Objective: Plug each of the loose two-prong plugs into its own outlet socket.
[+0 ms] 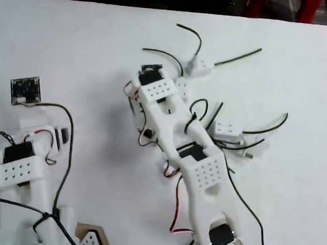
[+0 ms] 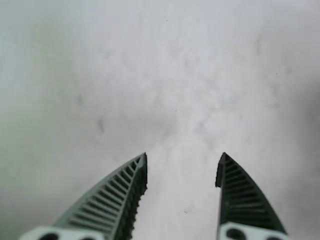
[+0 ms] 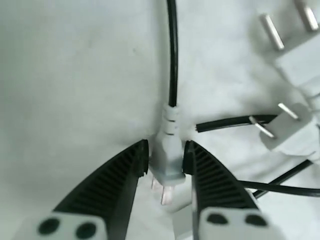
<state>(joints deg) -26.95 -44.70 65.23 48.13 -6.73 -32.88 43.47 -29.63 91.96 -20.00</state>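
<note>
Between the right jaws, a white plug (image 3: 167, 160) sits pinched.

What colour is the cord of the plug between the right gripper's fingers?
Black cord, white plug; clearest in right wrist view.

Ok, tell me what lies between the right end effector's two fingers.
A white two-prong plug on a black cord, gripped on both sides by the right end effector, as the right wrist view shows.
</note>
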